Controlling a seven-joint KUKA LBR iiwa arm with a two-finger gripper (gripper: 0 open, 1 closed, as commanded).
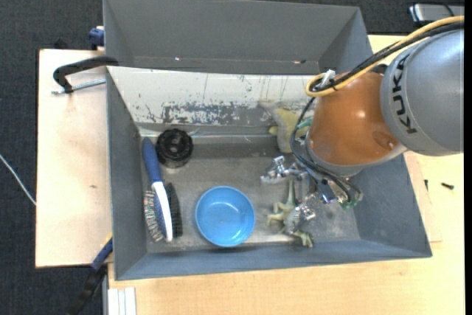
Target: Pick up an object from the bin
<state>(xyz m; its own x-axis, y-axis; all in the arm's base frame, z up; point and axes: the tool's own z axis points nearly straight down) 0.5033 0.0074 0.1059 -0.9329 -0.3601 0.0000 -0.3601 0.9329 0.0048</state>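
I'm reaching in from the right w/ my end effector hanging low over the front-right floor of the bin; can't tell if it's open or closed. A small pale-green knobbly thing is lying right beneath it, slightly toward the front wall. The blue bowl is sitting near, on its left.

Grey metal bin scuffed, matt; blue bowl smooth plastic.
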